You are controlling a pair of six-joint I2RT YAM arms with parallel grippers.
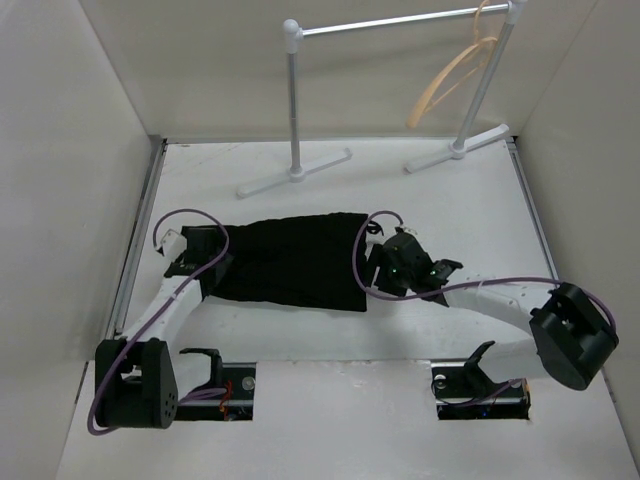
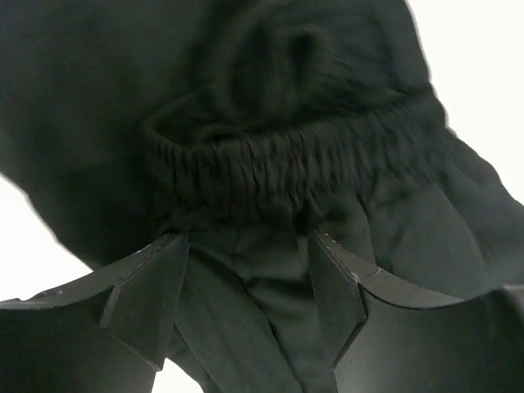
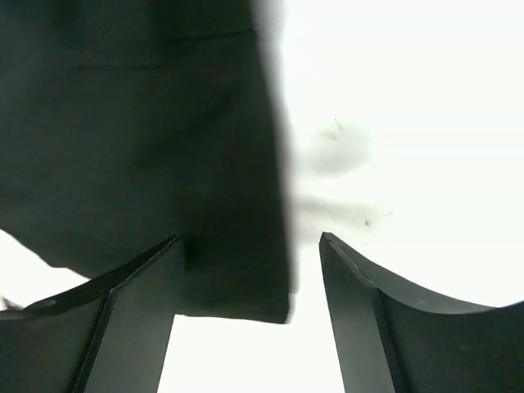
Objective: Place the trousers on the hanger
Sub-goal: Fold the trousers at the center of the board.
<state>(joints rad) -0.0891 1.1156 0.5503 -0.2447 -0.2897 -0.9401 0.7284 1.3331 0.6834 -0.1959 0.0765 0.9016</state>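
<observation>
The black trousers [image 1: 290, 262] lie folded flat on the white table. My left gripper [image 1: 207, 256] is at their left end. In the left wrist view it [image 2: 250, 282] is open, with the elastic waistband [image 2: 286, 164] just ahead and cloth lying between the fingers. My right gripper [image 1: 377, 266] is at the trousers' right end. In the right wrist view it [image 3: 250, 286] is open, with a corner of the trousers [image 3: 164, 164] between the fingers, nearer the right one. The tan wooden hanger [image 1: 455, 75] hangs on the rack at the far right, away from both grippers.
The white-and-silver pole rack [image 1: 400, 22] stands at the back on two T-shaped feet [image 1: 295, 172]. White walls close in the table [image 1: 330, 345] on the left, right and back. Two arm bases sit at the near edge.
</observation>
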